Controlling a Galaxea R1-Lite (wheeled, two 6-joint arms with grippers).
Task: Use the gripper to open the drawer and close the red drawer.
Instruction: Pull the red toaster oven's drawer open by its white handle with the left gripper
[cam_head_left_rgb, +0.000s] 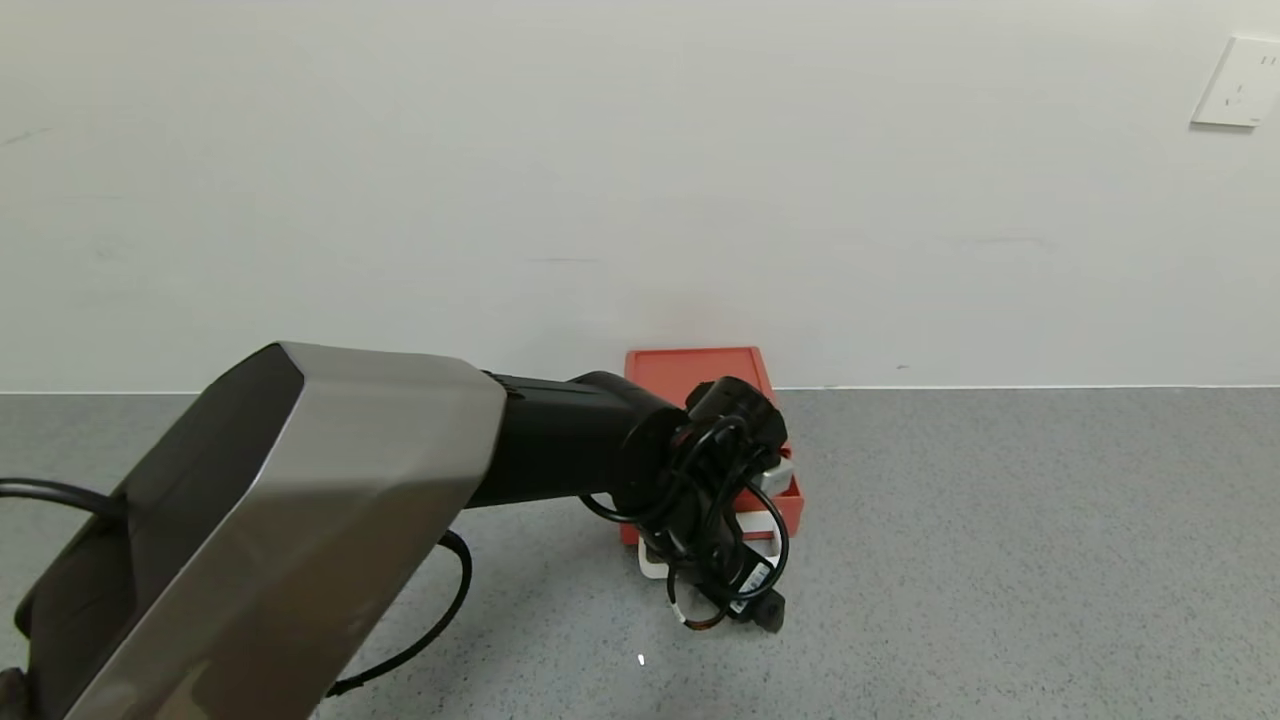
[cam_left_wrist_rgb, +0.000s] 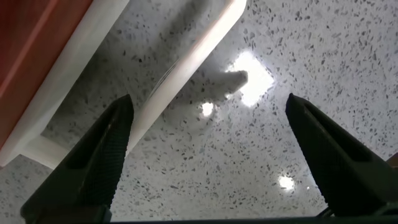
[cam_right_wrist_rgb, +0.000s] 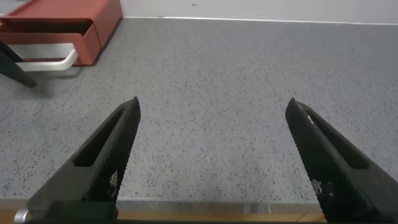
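the small flat orange-red plastic drawer unit (cam_head_left_rgb: 712, 385) stands on the grey speckled table (cam_head_left_rgb: 1000, 550), against the white wall (cam_head_left_rgb: 640, 180). the black left gripper (cam_left_wrist_rgb: 205, 162) hangs just in front of it, fingers (cam_left_wrist_rgb: 99, 162) wide apart, holding nothing; one finger is close beside the white u-shaped bar handle (cam_left_wrist_rgb: 155, 81). the drawer front looks pulled out a little. the right gripper (cam_right_wrist_rgb: 211, 155) is well apart from it, higher over the table, fingers also apart.
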